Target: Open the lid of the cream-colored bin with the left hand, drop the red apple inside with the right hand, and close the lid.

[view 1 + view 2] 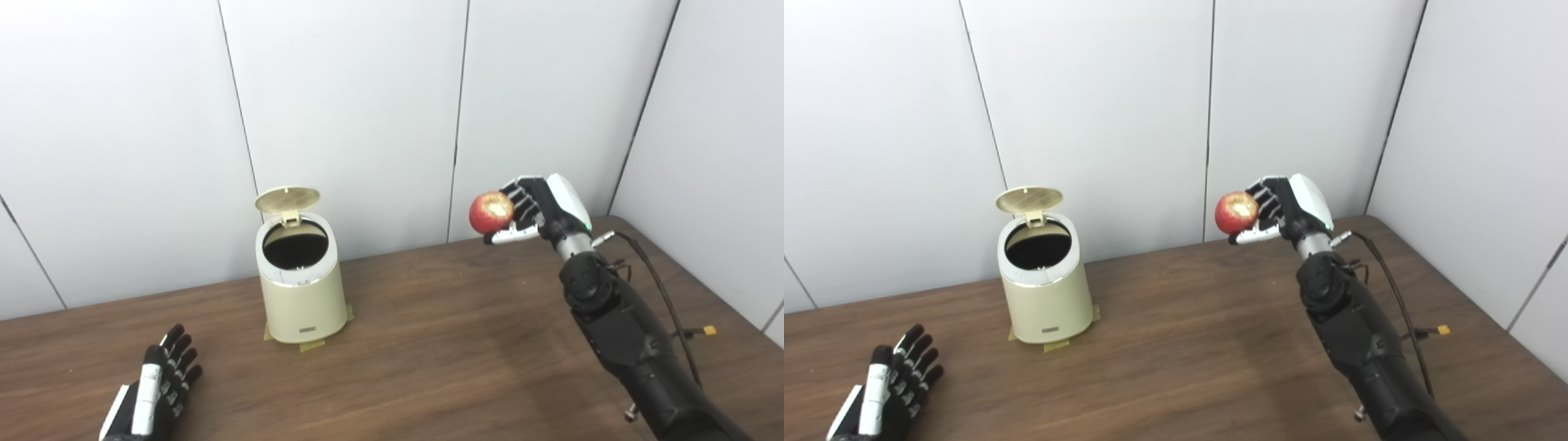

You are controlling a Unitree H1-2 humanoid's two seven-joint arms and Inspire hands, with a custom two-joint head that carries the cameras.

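The cream-colored bin (301, 288) stands on the wooden table (429, 343) near the back wall, left of centre. Its round lid (287, 199) is swung up and back, so the dark inside shows. My right hand (536, 211) is raised well above the table at the right, shut on the red apple (491, 212). The apple is far to the right of the bin's mouth and a little higher than it. My left hand (156, 386) hovers above the table at the front left, fingers spread and holding nothing, well apart from the bin.
Tan tape tabs (311, 346) stick out under the bin's base. A black cable (658, 275) with a yellow connector (709, 331) trails off my right forearm. White wall panels close the back and right sides.
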